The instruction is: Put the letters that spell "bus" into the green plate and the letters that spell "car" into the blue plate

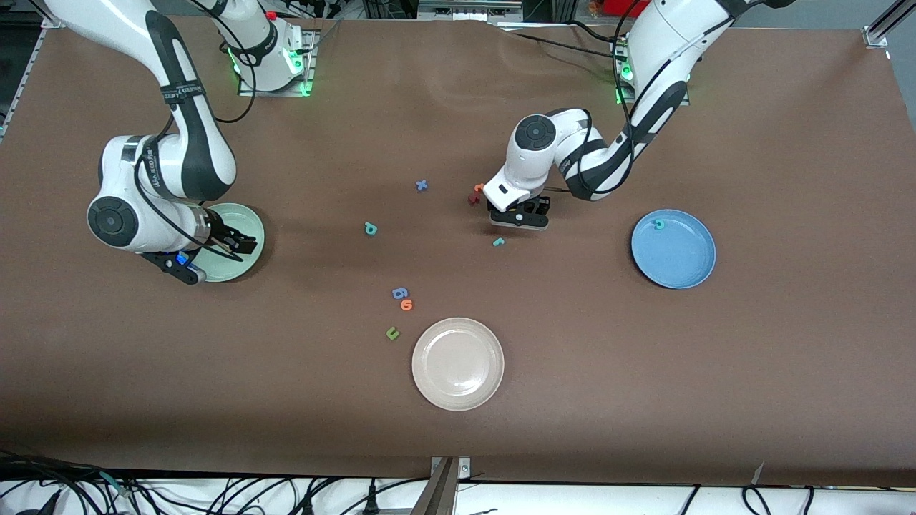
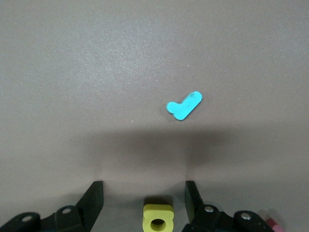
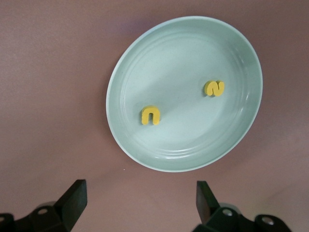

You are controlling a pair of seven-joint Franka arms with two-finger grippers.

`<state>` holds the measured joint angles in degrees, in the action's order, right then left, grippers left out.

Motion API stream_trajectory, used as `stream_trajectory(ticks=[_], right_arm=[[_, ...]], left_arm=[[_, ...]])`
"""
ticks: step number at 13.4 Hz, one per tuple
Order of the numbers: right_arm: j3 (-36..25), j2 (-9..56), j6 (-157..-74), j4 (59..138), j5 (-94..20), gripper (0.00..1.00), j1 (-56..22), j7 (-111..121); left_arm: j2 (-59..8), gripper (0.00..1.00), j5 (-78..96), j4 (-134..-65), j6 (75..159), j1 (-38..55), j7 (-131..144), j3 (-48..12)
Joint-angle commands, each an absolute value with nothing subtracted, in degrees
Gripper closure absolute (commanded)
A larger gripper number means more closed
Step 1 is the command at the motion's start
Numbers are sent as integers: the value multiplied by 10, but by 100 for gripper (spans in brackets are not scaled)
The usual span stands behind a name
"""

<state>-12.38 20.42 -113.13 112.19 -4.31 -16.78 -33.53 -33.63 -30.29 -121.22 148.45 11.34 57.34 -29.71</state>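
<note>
Cream-white plate (image 1: 458, 364); nearby a dark green u (image 1: 392, 332), orange letter (image 1: 407, 305), blue g-like letter (image 1: 400, 292), blue x (image 1: 422, 185)

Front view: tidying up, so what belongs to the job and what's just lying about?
Job: green plate, yellow u, yellow s, blue plate, teal c, teal b, teal r, yellow a under left gripper.
Stray: white plate, blue x, blue g, orange o, green u, red letter.

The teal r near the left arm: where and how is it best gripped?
The teal r lies flat on the table, so coming straight down looks best, the left end effector closing across its straight stem rather than the short hooked end.
</note>
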Motion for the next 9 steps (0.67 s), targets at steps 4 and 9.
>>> stream_trajectory(ticks=[4, 9], right_arm=[[-41, 206, -1124, 1079, -53, 0, -182, -365], [48, 240, -1227, 1080, -54, 1, -205, -547]], left_arm=[[-325, 25, -324, -1231, 1492, 109, 605, -305], [-322, 25, -324, -1240, 1492, 108, 620, -316]])
